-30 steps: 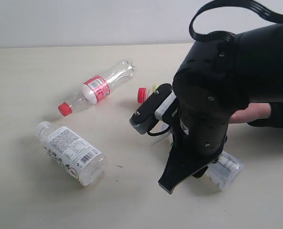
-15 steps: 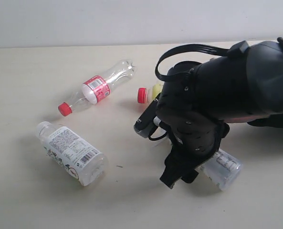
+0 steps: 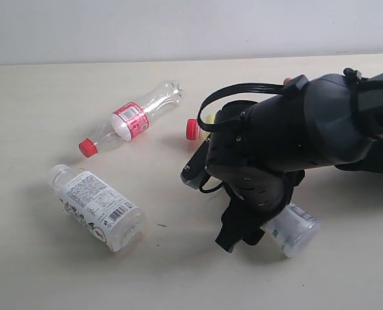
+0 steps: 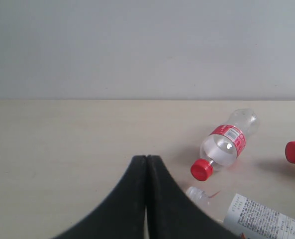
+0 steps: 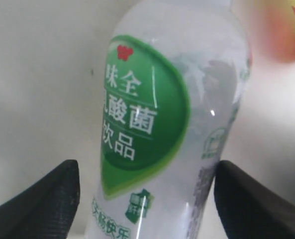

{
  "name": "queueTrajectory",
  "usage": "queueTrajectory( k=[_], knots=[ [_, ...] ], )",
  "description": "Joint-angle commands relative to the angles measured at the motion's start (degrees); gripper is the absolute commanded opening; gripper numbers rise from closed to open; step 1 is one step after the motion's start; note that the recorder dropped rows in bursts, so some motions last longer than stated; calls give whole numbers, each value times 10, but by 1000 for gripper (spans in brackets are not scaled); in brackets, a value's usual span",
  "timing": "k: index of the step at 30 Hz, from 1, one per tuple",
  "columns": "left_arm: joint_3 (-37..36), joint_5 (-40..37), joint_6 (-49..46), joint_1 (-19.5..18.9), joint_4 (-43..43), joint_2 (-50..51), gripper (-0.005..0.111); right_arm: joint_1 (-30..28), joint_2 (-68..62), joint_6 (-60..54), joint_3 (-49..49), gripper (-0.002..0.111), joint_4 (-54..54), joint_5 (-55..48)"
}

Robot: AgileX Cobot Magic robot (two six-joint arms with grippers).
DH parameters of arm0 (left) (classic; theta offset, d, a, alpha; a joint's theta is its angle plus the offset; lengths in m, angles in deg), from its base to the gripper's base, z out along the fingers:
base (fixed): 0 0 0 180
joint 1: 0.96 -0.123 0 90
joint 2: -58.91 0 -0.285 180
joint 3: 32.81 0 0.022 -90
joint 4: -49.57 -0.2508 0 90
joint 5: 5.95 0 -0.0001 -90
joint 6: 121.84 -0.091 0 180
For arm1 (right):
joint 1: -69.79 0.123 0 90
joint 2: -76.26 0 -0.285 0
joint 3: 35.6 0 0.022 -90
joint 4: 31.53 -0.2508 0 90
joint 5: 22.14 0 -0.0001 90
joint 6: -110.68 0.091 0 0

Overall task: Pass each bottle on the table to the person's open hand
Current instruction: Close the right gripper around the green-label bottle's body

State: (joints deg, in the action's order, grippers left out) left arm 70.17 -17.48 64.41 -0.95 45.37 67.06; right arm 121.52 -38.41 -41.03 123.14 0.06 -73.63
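A clear white-labelled bottle point(image 3: 296, 230) lies on the table point(image 3: 42, 84) under my right arm. In the right wrist view its green-printed label point(image 5: 152, 124) fills the space between the fingers of my open right gripper point(image 5: 147, 199); there is a gap at one finger point(image 5: 43, 199). In the exterior view that gripper point(image 3: 252, 234) straddles the bottle. The slim clear bottle with the red cap point(image 3: 130, 119) lies at the back left, the other white-capped bottle point(image 3: 98, 206) at the front left. Only the red cap and a bit of the body of the yellow bottle point(image 3: 192, 128) show. My left gripper point(image 4: 146, 167) is shut on nothing, well away from the slim bottle point(image 4: 228, 144).
My bulky right arm point(image 3: 294, 142) covers the middle right of the table and hides the person's hand. A dark sleeve point(image 3: 378, 161) shows at the right edge. A pale wall point(image 3: 178, 26) runs behind the table's far edge.
My right arm has sunk lower over the white-labelled bottle, and the person's hand, seen a second ago, is now hidden behind it. The bottle has shifted slightly.
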Motion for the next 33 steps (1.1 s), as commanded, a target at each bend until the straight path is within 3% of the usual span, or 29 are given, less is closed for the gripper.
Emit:
queueTrajectory(
  k=[1,13,19,24,33],
  knots=[
    [-2,1,0,0,-2,-4,0,1,-4,4,3,71,2,16],
    [-2,1,0,0,-2,-4,0,1,-28,18,3,68,6,21],
    [-2,1,0,0,-2,-4,0,1,-28,18,3,39,7,18],
    [-2,1,0,0,-2,-4,0,2,-25,18,5,2,7,9],
    [-2,1,0,0,-2,-4,0,2,69,-19,5,0,-60,-11]
  ],
)
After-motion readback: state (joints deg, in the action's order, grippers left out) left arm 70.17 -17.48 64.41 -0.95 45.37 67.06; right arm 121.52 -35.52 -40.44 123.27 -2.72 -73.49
